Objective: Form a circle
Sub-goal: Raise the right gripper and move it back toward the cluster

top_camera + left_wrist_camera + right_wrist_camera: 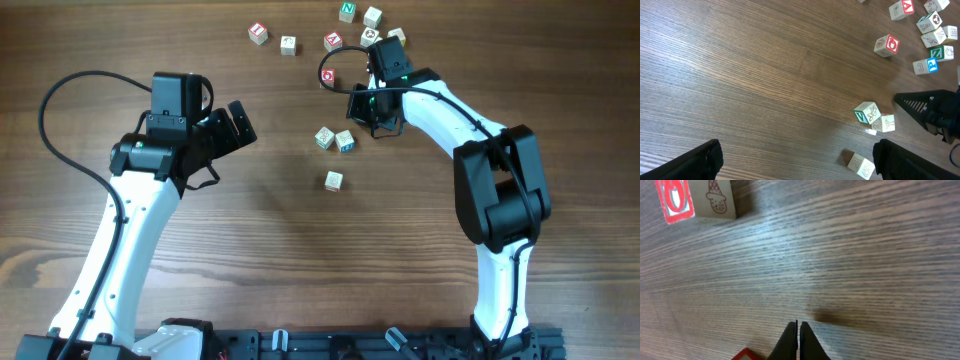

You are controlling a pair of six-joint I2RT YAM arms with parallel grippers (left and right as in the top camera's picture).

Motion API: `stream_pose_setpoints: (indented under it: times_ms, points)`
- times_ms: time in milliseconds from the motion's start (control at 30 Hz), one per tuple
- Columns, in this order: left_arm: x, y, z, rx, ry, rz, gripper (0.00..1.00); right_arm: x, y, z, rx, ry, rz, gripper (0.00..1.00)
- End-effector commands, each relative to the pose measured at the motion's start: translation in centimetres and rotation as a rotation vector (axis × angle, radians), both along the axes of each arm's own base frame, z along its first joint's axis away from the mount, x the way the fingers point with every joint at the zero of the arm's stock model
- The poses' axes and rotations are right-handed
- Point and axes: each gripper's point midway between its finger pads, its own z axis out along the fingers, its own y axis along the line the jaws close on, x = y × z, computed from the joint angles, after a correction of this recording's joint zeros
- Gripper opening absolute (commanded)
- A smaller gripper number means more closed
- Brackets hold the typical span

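Small pale wooden letter cubes lie scattered on the wooden table [250, 230]. Two of them, one green-faced [325, 137] [867, 112] and one blue-marked [345, 141] [885, 123], touch side by side at mid-table. A third cube [333, 181] [860, 165] lies apart, nearer the front. No circle of cubes is in view. My right gripper [360, 104] [799, 326] is shut and holds nothing, low over the wood just behind the pair, near a red-faced cube [327, 76] [687, 200]. My left gripper [232, 135] [800, 167] stands wide open and empty, well left of the cubes.
Several more letter cubes are scattered along the far edge, among them a red one [258, 32], a plain one [288, 44] and a green one [347, 12]. A black cable [340, 55] loops over the table beside the right wrist.
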Motion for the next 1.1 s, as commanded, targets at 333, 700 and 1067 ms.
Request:
stream_pose_setpoints:
  times_ms: [333, 700, 1067]
  points:
    - [0.2, 0.0, 0.1, -0.011, -0.001, 0.008, 1.0, 0.5, -2.0, -0.8, 0.03, 0.055, -0.094, 0.04]
    - [0.2, 0.0, 0.1, -0.011, -0.001, 0.008, 1.0, -2.2, -4.0, -2.0, -0.028, 0.205, -0.194, 0.05]
    - [0.2, 0.0, 0.1, -0.011, -0.001, 0.008, 1.0, -4.4, -4.7, -2.7, -0.095, 0.283, -0.192, 0.05]
